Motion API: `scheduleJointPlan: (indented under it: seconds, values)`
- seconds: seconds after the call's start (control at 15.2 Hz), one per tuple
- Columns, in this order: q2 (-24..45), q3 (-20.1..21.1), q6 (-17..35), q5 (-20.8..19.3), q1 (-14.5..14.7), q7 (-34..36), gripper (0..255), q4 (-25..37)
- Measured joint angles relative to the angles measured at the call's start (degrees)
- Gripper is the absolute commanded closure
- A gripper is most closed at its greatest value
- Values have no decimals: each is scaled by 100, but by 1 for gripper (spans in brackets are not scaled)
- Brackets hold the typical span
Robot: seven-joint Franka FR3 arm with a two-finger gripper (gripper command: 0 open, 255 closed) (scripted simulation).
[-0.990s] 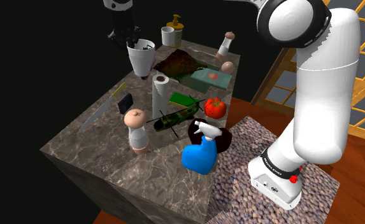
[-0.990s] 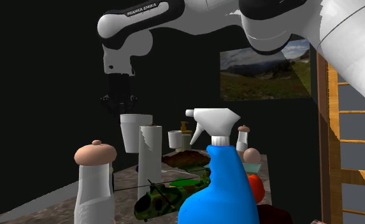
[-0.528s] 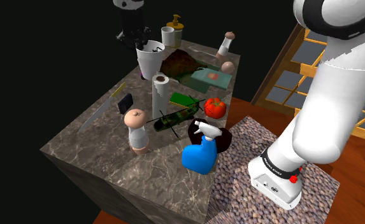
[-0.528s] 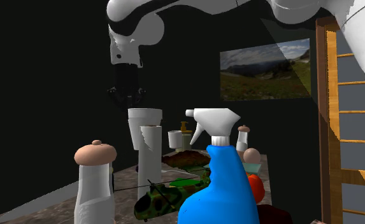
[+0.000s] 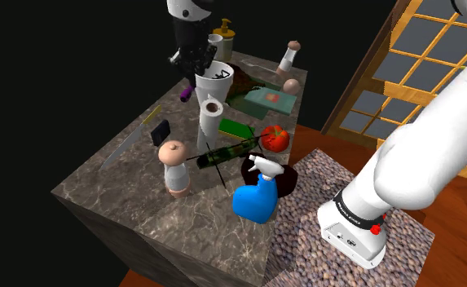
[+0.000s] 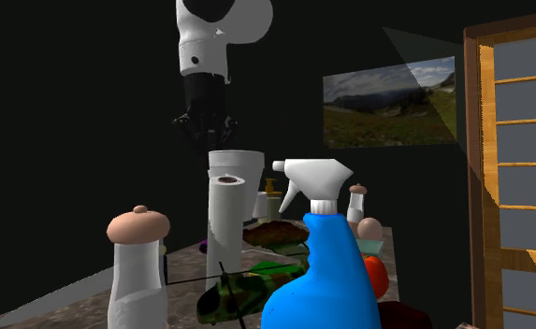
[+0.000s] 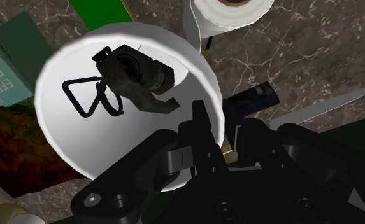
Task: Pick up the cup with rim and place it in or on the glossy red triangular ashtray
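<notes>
My end effector (image 5: 197, 64) grips the white cup (image 5: 214, 85) by its rim, holding it above the desk (image 5: 134, 183). Pickup is done; carrying and placing remain.

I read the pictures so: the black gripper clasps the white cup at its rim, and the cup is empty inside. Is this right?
Not quite. The gripper does clasp the white cup at its rim, but the cup is not empty: the wrist view shows a small black object with a wire loop lying inside it.
</notes>
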Motion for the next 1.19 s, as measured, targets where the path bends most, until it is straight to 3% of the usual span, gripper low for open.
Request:
scheduleJointPlan:
  seconds: [0.46,1.19]
  values:
    - [-1660,36,-67,586,204,-10,255,-1517]
    - [-3912,87,-884,1312,858,217,255,-2907]
